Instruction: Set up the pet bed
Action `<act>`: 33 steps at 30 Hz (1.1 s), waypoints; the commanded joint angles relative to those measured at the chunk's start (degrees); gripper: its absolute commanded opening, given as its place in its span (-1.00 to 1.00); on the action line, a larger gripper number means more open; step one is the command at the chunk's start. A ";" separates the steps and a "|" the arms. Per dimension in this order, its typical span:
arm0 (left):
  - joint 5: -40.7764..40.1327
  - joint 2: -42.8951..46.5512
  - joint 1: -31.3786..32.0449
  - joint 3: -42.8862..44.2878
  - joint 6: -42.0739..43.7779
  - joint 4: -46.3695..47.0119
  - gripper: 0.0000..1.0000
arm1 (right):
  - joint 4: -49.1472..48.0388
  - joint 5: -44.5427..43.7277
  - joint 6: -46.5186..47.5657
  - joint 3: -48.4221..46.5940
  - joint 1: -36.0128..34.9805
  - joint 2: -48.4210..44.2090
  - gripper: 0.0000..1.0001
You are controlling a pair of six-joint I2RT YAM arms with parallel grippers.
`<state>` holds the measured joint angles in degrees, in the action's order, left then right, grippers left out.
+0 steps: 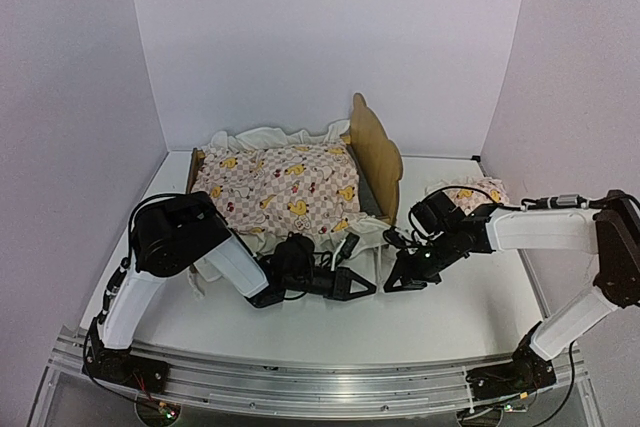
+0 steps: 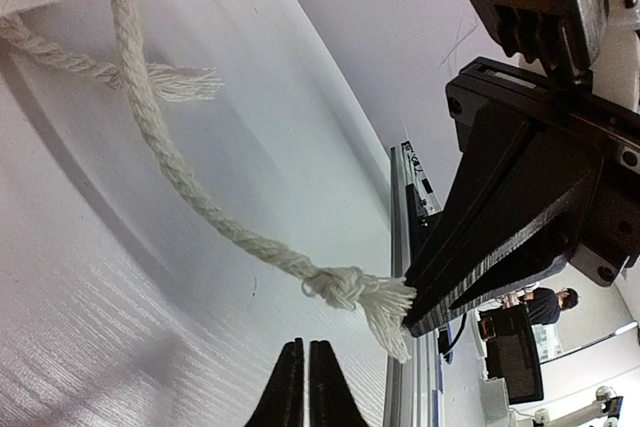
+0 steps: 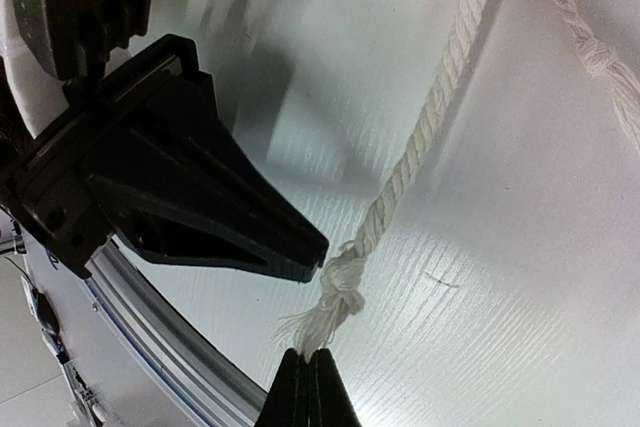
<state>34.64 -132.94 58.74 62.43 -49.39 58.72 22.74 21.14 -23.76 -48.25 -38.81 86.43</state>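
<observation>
1. Gripper zone, near edge of the worktop (image 1: 470, 317). The two arms meet tip to tip at mid-worktop, in front of the bed.
   - Right gripper (image 3: 308, 357): jaws pressed together on the frayed end of a white twisted cord (image 2: 190, 192), just below its end knot (image 2: 343, 287). Pinching the tail beyond the knot probably stops the cord slipping out when it is pulled.
   - Left gripper (image 2: 305, 345): jaws pressed together with no cord visible between them. In the right wrist view its tip sits just beside the knot. Judged an empty closure, or a miss on the cord.

2. Cords. The held cord runs up from the knot to white fabric at the frame top. A second cord (image 2: 50, 52), knotted and frayed likewise, lies slack on the worktop, apart from both grippers. They are probably ties for a bed part.

3. Far zone. The pet bed (image 1: 378, 152) stands at the back centre, headboard upright on its right side. The duck-print quilt (image 1: 285, 182) is draped over it. The matching pillow (image 1: 475, 192) lies on the worktop right of the bed, not yet placed.

4. Count: two arms, two grippers, two cords, one bed, one quilt, one pillow.
</observation>
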 commanded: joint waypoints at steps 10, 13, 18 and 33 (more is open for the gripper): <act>-2.57 -0.95 0.65 4.65 -7.07 1.87 0.16 | -5.78 3.53 -1.63 4.26 -0.30 -2.49 -1.00; -2.45 -1.42 1.42 4.78 -10.11 1.46 0.18 | -6.66 3.87 -1.46 3.98 -0.30 -2.03 -1.00; -3.45 -2.01 2.30 5.18 -12.21 -0.21 0.16 | -7.44 4.61 -1.55 4.04 -0.70 -1.93 -1.00; -3.59 -2.15 2.36 4.44 -12.34 2.12 -1.00 | -7.85 4.77 -2.17 5.17 -0.70 -2.70 -1.00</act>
<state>30.82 -135.30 60.96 66.38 -61.92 58.58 15.95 25.27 -25.62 -43.26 -39.29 85.70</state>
